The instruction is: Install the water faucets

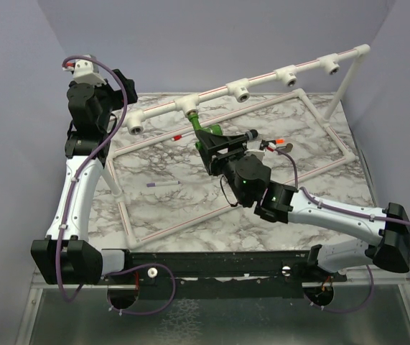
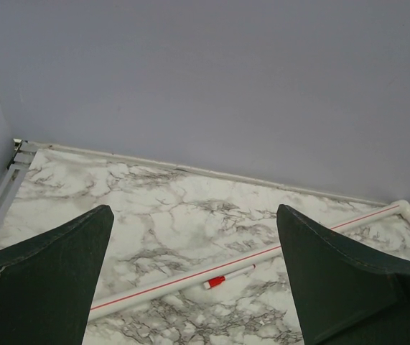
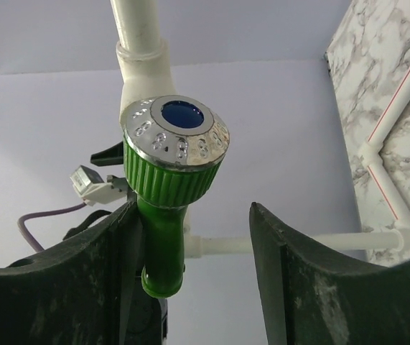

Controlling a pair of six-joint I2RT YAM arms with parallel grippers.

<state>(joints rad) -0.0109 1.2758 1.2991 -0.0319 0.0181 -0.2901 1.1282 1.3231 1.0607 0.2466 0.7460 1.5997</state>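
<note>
Your right gripper (image 1: 215, 144) sits just above the middle of the overhead frame, reaching up to the raised rail of the white plastic pipe frame (image 1: 262, 80), which slants from centre left to upper right. There the bright green plastic water faucet with its curved spout (image 1: 206, 128) hangs just below the second white T-socket from the left (image 1: 190, 108). In your right wrist view the faucet (image 3: 163, 208) fills the centre left. Its round silver end with a blue centre faces the camera, the spout points downward, and the white socket (image 3: 141, 68) stands directly above it. You cannot tell from these pictures whether the faucet is fully seated. The right gripper (image 3: 192, 210) is released: the finger on the left of that frame (image 3: 111, 259) touches the green stem, while the other finger stands clear of it with a gap between. Your left gripper (image 2: 194, 215) is spread wide with nothing between its dark fingers. It looks down on the grey-veined marble table (image 2: 161, 208), where a white pen with a red cap (image 2: 227, 277) lies just beside a white, red-striped base pipe (image 2: 262, 253). In the overhead view a thin purple pen (image 1: 163, 185) lies on the table left of centre, inside the frame's rectangular base.
</note>
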